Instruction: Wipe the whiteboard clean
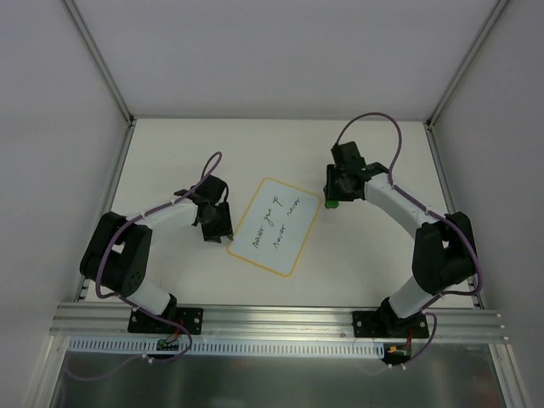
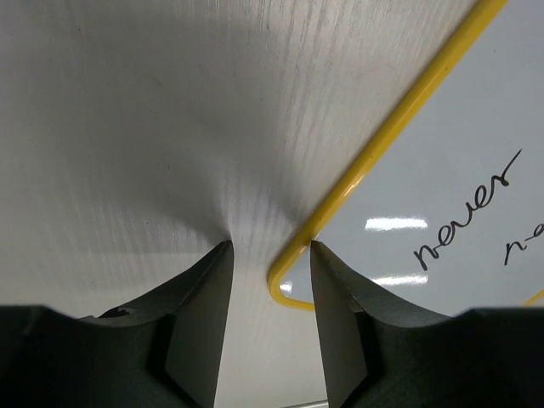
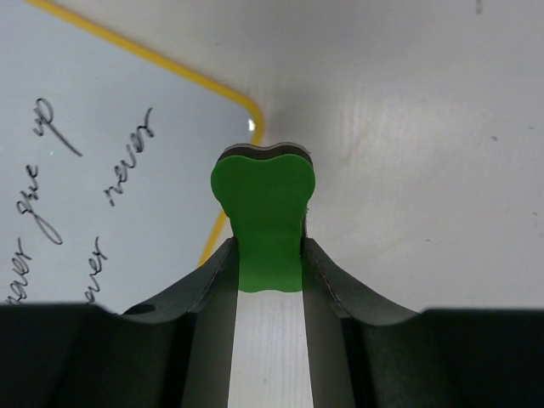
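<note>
The whiteboard (image 1: 274, 226) lies tilted in the middle of the table, white with a yellow border and black handwriting on it. My left gripper (image 1: 216, 233) is down at its near-left corner. In the left wrist view that rounded corner of the whiteboard (image 2: 442, 170) sits between the tips of the left gripper (image 2: 270, 246), whose jaws stand apart with bare table between them. At the board's far-right corner my right gripper (image 1: 333, 201) is shut on a green eraser (image 3: 263, 208), which sticks out past the fingertips just off the whiteboard's (image 3: 102, 170) edge.
The white table (image 1: 170, 153) is boxed in by white walls with metal posts at the back corners. An aluminium rail (image 1: 280, 319) carrying both arm bases runs along the near edge.
</note>
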{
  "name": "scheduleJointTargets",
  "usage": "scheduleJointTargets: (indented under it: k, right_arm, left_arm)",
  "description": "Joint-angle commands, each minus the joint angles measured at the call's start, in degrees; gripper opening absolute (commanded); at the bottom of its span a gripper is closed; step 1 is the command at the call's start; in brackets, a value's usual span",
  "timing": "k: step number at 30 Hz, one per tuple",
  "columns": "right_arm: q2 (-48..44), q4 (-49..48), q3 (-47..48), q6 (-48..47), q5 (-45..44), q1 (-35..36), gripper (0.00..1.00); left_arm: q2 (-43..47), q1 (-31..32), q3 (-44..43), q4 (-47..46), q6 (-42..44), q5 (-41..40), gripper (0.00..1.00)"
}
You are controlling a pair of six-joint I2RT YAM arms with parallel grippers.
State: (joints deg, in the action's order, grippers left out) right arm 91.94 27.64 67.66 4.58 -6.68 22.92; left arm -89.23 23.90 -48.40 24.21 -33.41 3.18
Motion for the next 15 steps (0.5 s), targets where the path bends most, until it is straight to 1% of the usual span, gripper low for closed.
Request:
scheduleJointTargets:
  k: [1,6,8,10,11,15]
  right_arm:
    - [1.1,-0.1,3.3,2.3,-1.4,3.8,0.10]
    - [5.5,0.0,7.7,2.4,-2.1,9.5,0.10]
    - [8.3,-0.1,9.0,2.5,-2.5,10.6,0.09]
    - [10.2,0.0,10.7,2.4,-2.3,11.4,0.09]
    - [11.9,0.0,11.3,2.4,-2.4,11.6,0.09]
    - [15.5,0.0,13.1,2.1,-3.3,12.3,0.08]
  left_arm:
    - [2.7,-0.3,2.3,0.2,0.5,2.9,0.42]
    - [2.8,0.7,3.8,0.2,0.2,2.5,0.41]
    - [2.5,1.1,4.1,0.2,0.1,2.4,0.37]
    - [2.0,1.5,4.1,0.2,-0.2,2.3,0.35]
    - [2.0,1.6,4.1,0.2,-0.3,2.1,0.32]
    - [1.9,1.8,4.3,0.2,0.0,1.6,0.27]
